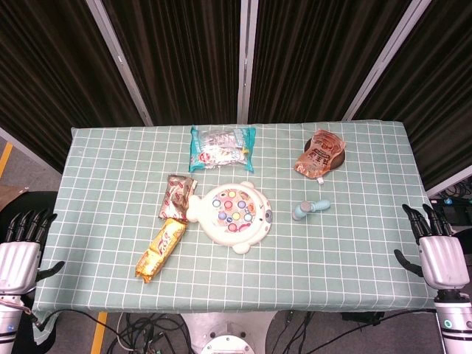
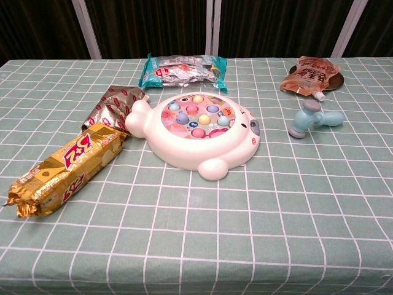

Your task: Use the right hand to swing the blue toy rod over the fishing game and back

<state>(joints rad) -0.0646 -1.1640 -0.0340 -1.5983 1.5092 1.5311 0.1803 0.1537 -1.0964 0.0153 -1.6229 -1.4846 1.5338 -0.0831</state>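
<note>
The white fish-shaped fishing game [image 1: 233, 214] [image 2: 199, 131] lies in the middle of the green checked table, its round top full of coloured pieces. The short blue toy rod [image 1: 310, 209] [image 2: 315, 119] lies flat on the cloth to the game's right, apart from it. My right hand [image 1: 435, 247] hovers off the table's right edge, fingers spread and empty, well away from the rod. Off the left edge, my left hand [image 1: 22, 247] is also empty with fingers apart. Neither hand shows in the chest view.
A gold snack bar [image 1: 160, 249] [image 2: 66, 167] and a silver-brown wrapper [image 1: 178, 195] [image 2: 113, 107] lie left of the game. A teal snack bag [image 1: 221, 148] [image 2: 184, 69] sits behind it. An orange pouch [image 1: 318, 157] [image 2: 311, 75] rests on a dark dish at the back right.
</note>
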